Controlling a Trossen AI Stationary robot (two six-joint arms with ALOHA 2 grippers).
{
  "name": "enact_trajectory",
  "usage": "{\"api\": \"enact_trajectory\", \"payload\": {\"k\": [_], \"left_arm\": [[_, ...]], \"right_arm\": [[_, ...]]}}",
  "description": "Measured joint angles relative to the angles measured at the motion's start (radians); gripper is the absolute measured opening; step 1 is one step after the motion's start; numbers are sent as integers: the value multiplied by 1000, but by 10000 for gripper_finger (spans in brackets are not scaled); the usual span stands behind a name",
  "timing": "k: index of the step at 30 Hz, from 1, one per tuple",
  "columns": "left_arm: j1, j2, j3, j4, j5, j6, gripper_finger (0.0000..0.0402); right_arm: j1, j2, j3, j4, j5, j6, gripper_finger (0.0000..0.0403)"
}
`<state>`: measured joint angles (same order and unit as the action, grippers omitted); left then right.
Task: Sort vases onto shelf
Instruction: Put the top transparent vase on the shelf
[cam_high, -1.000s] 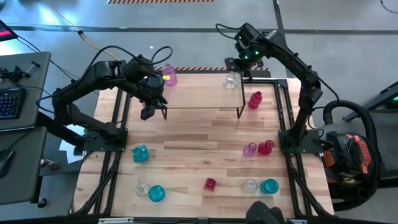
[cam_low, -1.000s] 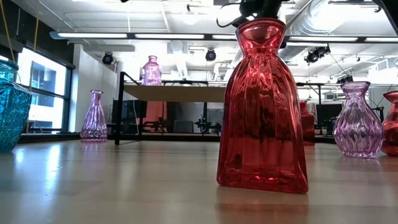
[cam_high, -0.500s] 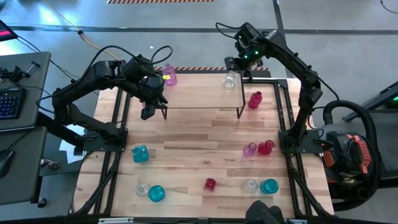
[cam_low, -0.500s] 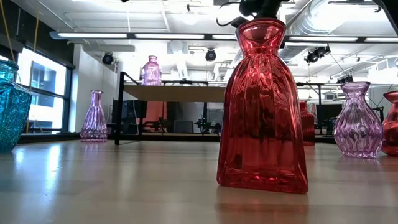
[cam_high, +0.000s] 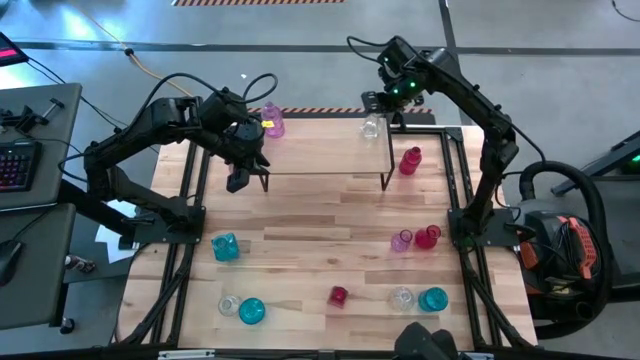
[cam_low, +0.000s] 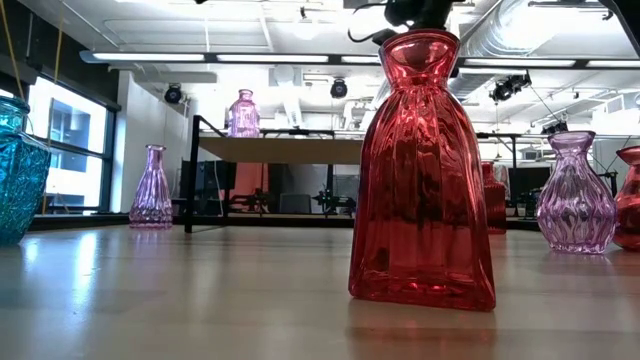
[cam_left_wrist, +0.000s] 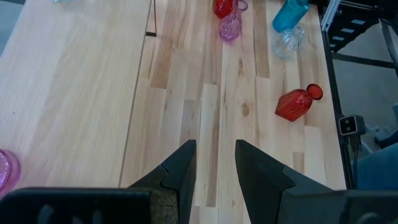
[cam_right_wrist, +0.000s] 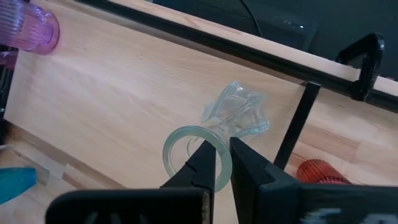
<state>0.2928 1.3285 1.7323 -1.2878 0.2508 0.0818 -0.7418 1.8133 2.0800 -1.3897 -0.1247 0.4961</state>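
Observation:
The shelf (cam_high: 320, 150) stands at the table's far middle. A pink vase (cam_high: 271, 122) stands on its far left corner and a clear vase (cam_high: 370, 128) on its far right corner. My right gripper (cam_high: 378, 110) is over the clear vase and shut on it; the right wrist view (cam_right_wrist: 222, 152) shows this close up. My left gripper (cam_high: 238, 178) hangs open and empty by the shelf's front left leg, its fingers (cam_left_wrist: 214, 155) over bare table. Several other vases stand or lie on the table's near half. My right gripper pinches the clear vase's rim (cam_right_wrist: 221, 140) at the mouth, one finger (cam_right_wrist: 202, 165) inside the opening and one (cam_right_wrist: 249, 168) outside. The fingers come from above, pointing down. The vase stands upright with its base (cam_right_wrist: 245, 118) on the shelf top.
On the table: a red vase (cam_high: 410, 160) right of the shelf, a pink (cam_high: 401, 240) and a red one (cam_high: 428, 236) at right. A teal one (cam_high: 225, 246) stands at left. Clear, teal and red ones line the near edge (cam_high: 338, 296). The shelf's middle is bare.

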Motion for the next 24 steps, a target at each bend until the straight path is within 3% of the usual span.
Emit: {"api": "enact_trajectory", "payload": {"k": [12, 24], "left_arm": [[0, 0, 0, 0, 0, 0, 104], [0, 0, 0, -1, 0, 0, 104]], "right_arm": [[0, 0, 0, 3, -3, 0, 58], [0, 0, 0, 22, 65, 1, 59]]}}
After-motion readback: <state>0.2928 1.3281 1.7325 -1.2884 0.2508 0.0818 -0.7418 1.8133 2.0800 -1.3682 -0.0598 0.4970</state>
